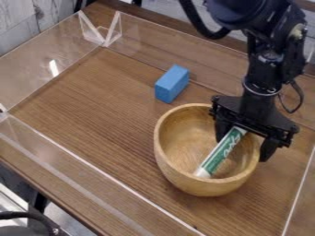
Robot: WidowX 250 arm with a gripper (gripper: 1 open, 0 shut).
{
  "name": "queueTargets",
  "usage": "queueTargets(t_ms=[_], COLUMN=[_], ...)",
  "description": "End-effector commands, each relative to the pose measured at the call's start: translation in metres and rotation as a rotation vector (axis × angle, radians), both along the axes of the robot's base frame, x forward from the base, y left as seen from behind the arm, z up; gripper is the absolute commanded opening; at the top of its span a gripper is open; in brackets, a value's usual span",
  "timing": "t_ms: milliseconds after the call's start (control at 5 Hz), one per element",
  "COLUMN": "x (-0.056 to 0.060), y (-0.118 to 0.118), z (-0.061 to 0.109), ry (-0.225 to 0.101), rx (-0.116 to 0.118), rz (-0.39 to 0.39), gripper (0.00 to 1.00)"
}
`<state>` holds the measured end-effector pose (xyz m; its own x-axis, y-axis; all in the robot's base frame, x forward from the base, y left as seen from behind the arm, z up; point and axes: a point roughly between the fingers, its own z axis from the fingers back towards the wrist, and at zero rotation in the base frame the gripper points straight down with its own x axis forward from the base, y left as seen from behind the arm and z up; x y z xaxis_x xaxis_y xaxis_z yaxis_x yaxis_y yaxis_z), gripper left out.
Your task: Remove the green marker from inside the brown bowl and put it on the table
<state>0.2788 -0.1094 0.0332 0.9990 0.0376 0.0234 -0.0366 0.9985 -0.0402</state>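
Half the green marker (223, 156) hides beneath the tool (252, 131).

High front-corner view over the table (87, 101)

A robot test bench in a lab, not a home. Shown by the wood-grain table (87, 101) fenced with low clear acrylic walls (55, 46), a black robot arm (268, 55) standing over it, and only a few simple test props laid out: a brown bowl (185, 171), a blue block (171, 83). Dark floor visible under the table edge.
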Motion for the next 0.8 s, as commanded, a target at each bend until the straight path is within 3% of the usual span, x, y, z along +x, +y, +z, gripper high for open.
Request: queueTargets(t_ms=[0, 200, 400, 600], x=[-0.007, -0.009, -0.015, -0.021], y=[0.0, 0.0, 0.002, 0.004], z=[-0.008, -0.011, -0.012, -0.009], ry=[0.019, 0.022, 0.024, 0.03], rx=[0.003, 0.0, 0.005, 0.018], rz=[-0.002, 0.002, -0.002, -0.017], gripper=[1.0, 1.0, 0.0, 0.0])
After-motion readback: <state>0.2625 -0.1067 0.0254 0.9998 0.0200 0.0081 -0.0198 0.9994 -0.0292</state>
